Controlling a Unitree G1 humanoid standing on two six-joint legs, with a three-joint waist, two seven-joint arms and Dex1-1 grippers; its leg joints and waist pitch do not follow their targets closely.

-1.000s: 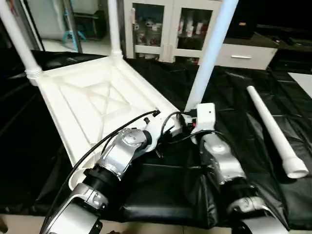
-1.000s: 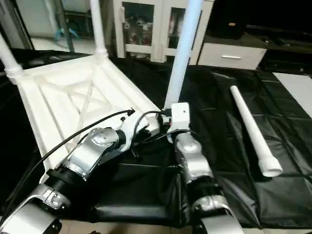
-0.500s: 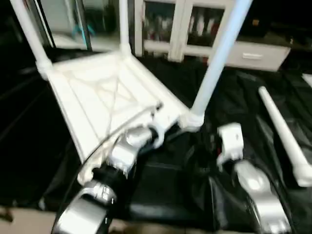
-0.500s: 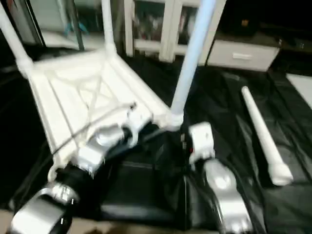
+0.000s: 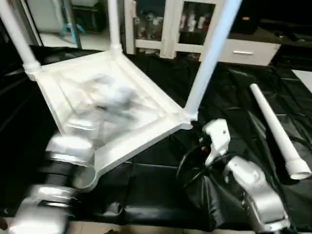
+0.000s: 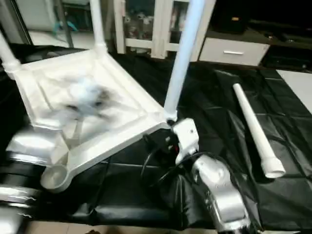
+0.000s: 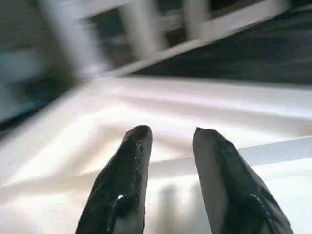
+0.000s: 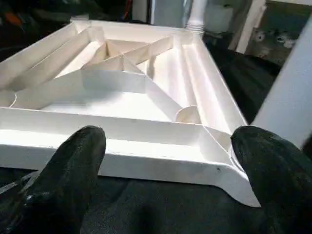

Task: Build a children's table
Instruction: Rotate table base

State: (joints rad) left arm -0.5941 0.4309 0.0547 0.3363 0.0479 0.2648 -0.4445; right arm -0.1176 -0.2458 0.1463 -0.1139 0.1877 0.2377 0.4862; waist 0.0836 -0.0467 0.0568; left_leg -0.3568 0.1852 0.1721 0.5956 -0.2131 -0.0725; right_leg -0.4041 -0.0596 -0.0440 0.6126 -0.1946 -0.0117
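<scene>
- Black sheeting (image 5: 161, 180) covers the work surface; a white cabinet (image 5: 170, 24) stands behind.
- Table top (image 5: 105, 105) lies underside up with three legs standing in corner sockets; near socket (image 6: 54, 176) is empty.
- Fourth leg (image 5: 275, 129) lies loose on the sheeting, well right.
- Left gripper (image 7: 168, 139): fingers slightly parted, over the ribbed underside, holding nothing.
- Right gripper (image 8: 165, 146): fingers spread wide, near the corner.

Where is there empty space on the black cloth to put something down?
Bare black cloth lies between the standing leg and the loose leg, and along the near edge in front of the table top. It is crowded by the right end effector.
</scene>
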